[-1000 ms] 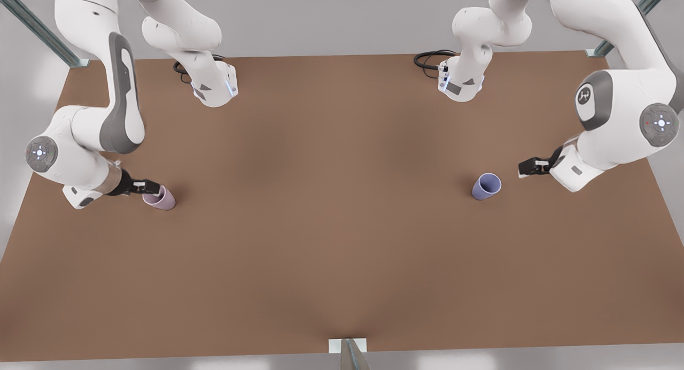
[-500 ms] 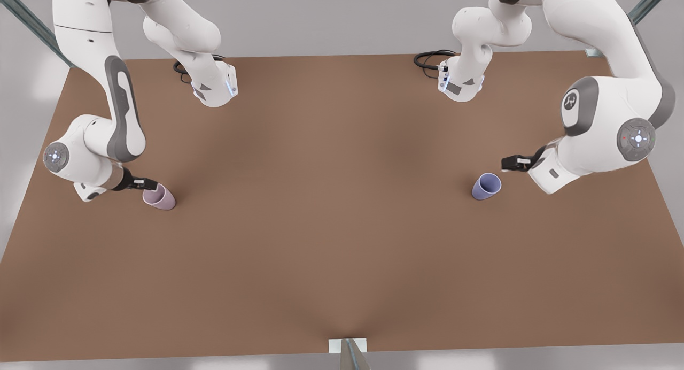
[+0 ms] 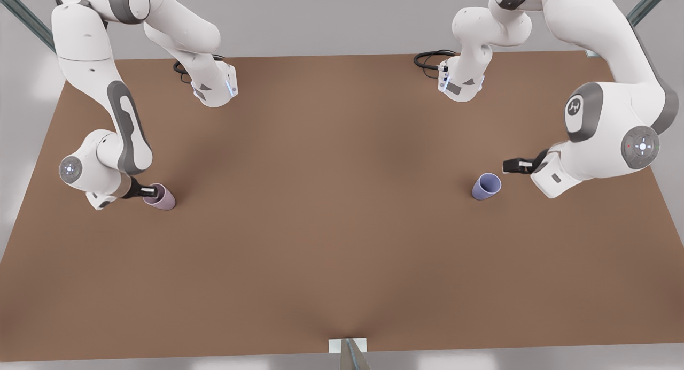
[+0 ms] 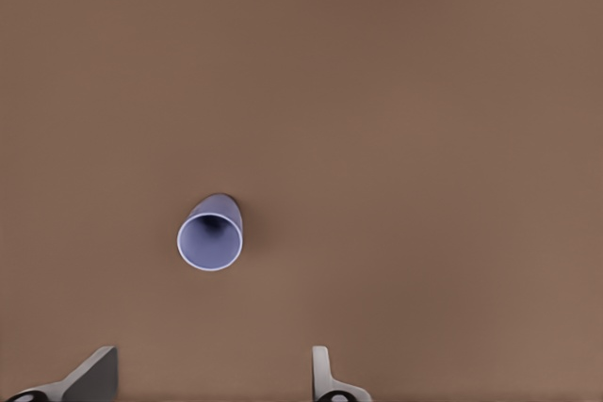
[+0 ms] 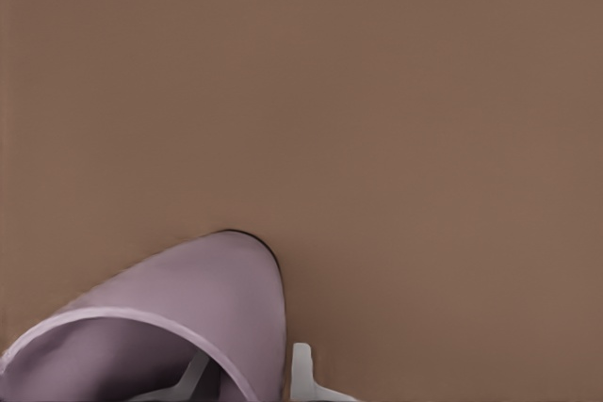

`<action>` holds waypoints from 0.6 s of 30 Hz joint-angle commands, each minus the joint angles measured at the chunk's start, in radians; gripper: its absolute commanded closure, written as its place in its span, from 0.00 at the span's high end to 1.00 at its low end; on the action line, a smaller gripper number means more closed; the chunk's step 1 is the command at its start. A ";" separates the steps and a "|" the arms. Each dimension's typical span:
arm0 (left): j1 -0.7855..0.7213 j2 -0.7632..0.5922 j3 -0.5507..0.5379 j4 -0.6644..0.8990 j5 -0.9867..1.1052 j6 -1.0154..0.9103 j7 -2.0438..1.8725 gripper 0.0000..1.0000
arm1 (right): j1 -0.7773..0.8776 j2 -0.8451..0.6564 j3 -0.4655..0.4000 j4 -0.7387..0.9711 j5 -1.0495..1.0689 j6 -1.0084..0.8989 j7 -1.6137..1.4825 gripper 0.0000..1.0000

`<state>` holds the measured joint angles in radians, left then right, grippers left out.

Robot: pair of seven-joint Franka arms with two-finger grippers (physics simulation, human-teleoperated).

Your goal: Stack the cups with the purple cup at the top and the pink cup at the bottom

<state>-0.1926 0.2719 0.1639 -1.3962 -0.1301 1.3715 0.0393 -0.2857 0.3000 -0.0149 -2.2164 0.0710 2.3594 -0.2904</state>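
Pink cup upright on the brown table, at the left of the front view, a little below mid-height. Right gripper down at its rim, 1 finger inside the cup and 1 outside, straddling the wall with a gap on either side; spread, not yet clamped on it.

Purple cup upright on the table at the right of the front view, at much the same height in the frame, well apart from the pink one. Left gripper just to the upper right of it, near but not touching. In the left wrist view, 2 fingertips set wide apart, nothing between them, and the cup seen mouth-on against bare table.
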 commanded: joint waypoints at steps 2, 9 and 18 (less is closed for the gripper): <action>0.001 -0.019 0.000 -0.027 -0.016 0.024 0.008 1.00 | 0.003 -0.002 0.000 0.003 -0.027 0.024 -0.050 0.21; 0.001 -0.126 -0.004 -0.190 -0.011 0.140 0.008 1.00 | 0.069 -0.047 0.013 0.079 -0.022 -0.069 0.013 0.21; 0.001 -0.125 -0.004 -0.191 -0.009 0.135 0.008 1.00 | 0.600 0.106 0.013 0.563 -0.020 -0.345 0.698 0.21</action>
<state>-0.1918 0.1483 0.1592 -1.5876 -0.1404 1.4977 0.0445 0.2794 0.3916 -0.0016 -1.6983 0.0550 2.1669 -0.1527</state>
